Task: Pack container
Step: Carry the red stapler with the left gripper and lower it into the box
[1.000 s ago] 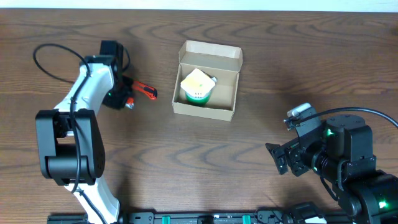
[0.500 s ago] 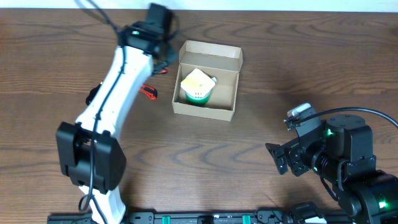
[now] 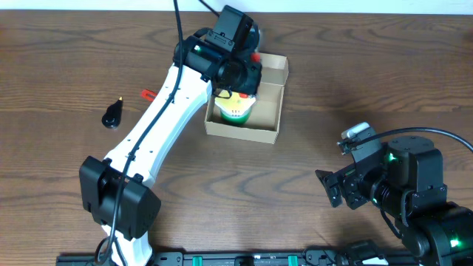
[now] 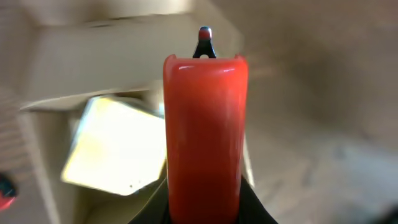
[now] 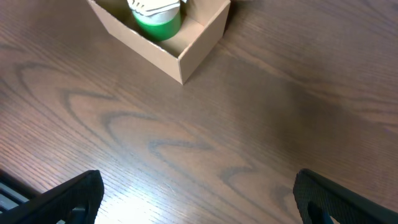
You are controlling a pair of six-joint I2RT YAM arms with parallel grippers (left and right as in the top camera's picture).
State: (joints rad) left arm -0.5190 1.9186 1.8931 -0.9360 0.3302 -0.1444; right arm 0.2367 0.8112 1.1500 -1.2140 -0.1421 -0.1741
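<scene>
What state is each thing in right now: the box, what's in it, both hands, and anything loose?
container: open, flap lid folded back.
green cup: upright inside the container, covered on top.
left hand: shut on the red tool, over the container.
red tool: held, not yet released.
right hand: open, empty, apart from the container.
black piece: lying loose on the table.

A small black knob point(image 3: 112, 114) and a red bit point(image 3: 148, 94) lie apart on the wooden table point(image 3: 332, 89).
</scene>
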